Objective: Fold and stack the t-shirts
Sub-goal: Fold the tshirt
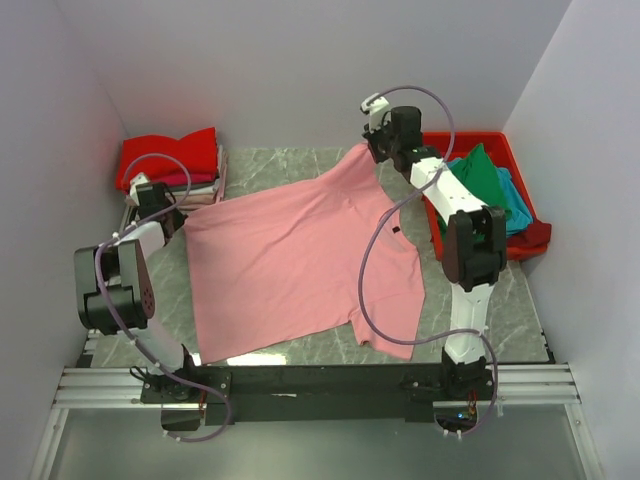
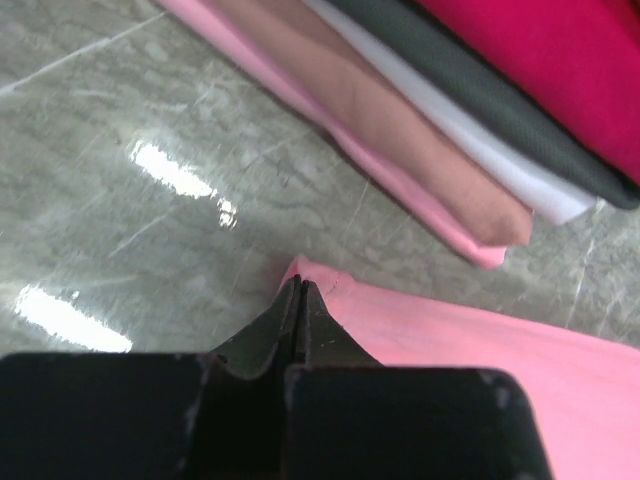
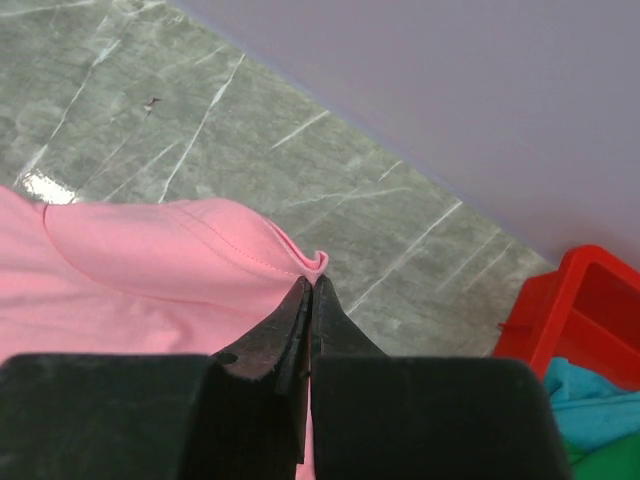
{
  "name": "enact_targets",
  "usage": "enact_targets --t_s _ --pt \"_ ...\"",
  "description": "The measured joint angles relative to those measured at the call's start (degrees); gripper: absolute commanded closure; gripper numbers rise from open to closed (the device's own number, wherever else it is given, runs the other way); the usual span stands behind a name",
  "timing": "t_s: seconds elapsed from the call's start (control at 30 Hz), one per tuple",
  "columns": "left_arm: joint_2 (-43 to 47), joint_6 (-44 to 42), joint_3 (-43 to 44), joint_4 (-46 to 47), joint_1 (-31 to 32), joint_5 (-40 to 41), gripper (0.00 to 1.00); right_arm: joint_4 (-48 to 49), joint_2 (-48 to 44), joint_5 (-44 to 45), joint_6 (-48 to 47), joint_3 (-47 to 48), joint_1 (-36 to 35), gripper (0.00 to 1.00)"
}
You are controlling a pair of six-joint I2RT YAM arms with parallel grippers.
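A light pink t-shirt [image 1: 300, 265] lies spread across the grey marble table, its far edge stretched between my two grippers. My left gripper [image 1: 172, 222] is shut on the shirt's left corner [image 2: 315, 272], close to a stack of folded t-shirts [image 1: 172, 172] with a red one on top. The right gripper [image 1: 372, 150] is shut on the hemmed far-right corner [image 3: 318, 262], lifted near the back wall. In the left wrist view the stack [image 2: 470, 110] shows pink, tan, white, dark grey and magenta layers.
A red plastic bin [image 1: 520, 205] stands at the right, holding green [image 1: 485, 178], teal [image 1: 515, 205] and maroon [image 1: 535, 238] shirts; its corner [image 3: 580, 310] appears in the right wrist view. Walls close in on the left, back and right. A cable [image 1: 375, 250] loops over the pink shirt.
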State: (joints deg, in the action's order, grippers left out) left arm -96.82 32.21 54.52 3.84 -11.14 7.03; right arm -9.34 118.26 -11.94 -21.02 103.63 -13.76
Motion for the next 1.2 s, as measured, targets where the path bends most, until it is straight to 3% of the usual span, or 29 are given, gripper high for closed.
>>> enact_targets --t_s 1.2 --pt "15.26 2.14 -11.34 -0.31 -0.48 -0.74 1.00 3.41 -6.73 -3.56 2.93 -14.36 2.43 1.00"
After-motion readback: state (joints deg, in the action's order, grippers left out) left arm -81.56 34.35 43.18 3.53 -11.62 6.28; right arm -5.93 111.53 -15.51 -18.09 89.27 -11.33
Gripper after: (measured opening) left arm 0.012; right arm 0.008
